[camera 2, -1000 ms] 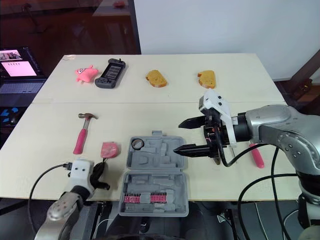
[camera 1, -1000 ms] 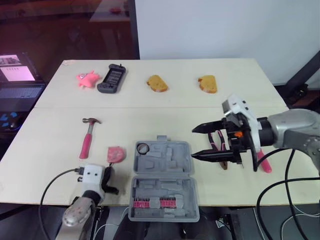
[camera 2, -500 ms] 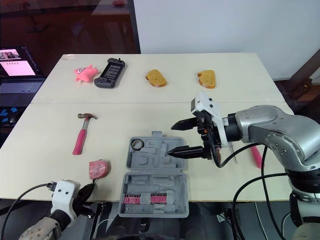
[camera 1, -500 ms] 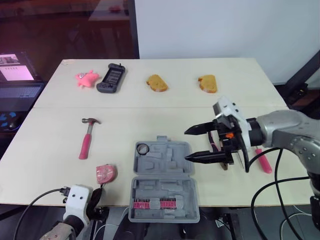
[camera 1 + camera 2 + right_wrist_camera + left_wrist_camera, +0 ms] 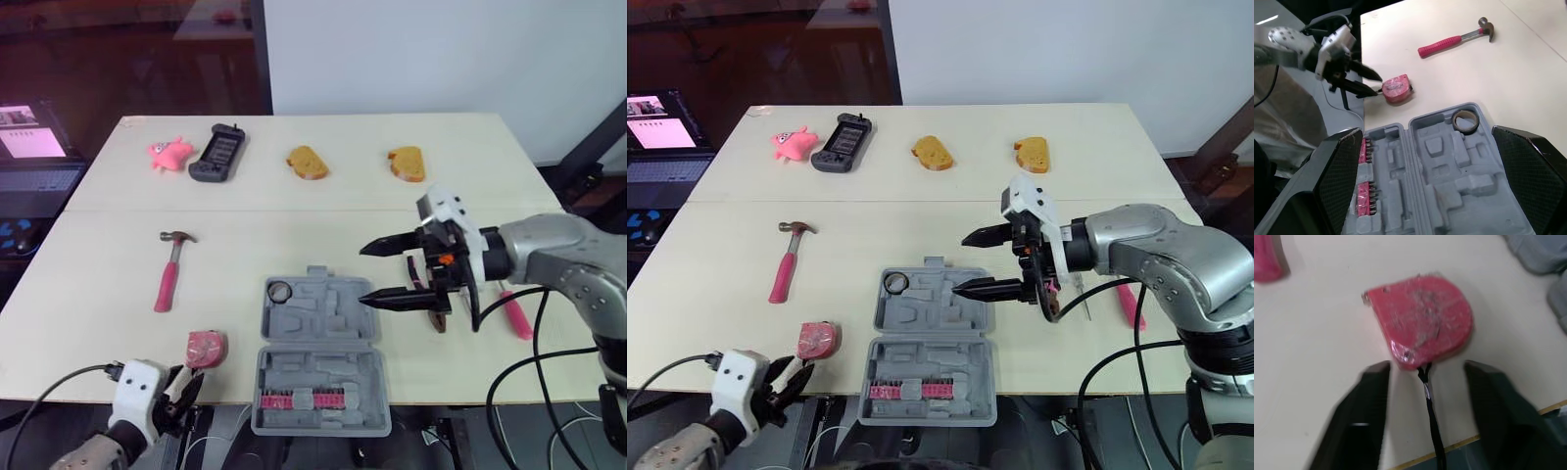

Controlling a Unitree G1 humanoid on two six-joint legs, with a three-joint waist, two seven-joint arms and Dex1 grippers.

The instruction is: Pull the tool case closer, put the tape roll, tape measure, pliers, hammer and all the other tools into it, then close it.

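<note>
The left claw [image 5: 1426, 369] is partly open and empty, one finger on each side of the cord trailing from the tape measure [image 5: 1422, 320]. The tape measure lies flat just ahead of the fingertips, so the claw seems lined up to close across its near end. The right claw [image 5: 364, 274] stands wide open with nothing in it, hovering beside the open tool case [image 5: 318, 343] at its hinge line. That looks like a spot for dragging or steadying the case. The tape roll [image 5: 280, 291] already sits in a recess on the far side of the case from this claw, and the pliers [image 5: 437, 319] lie to the right of the case. The hammer [image 5: 168, 274] rests well beyond the left claw. The tape measure lies close to the front edge of the table [image 5: 392, 211], leaving little margin, and the near end of the case appears to overhang it. Bare tabletop between the left claw and the case gives room to carry the tape measure across.
</note>
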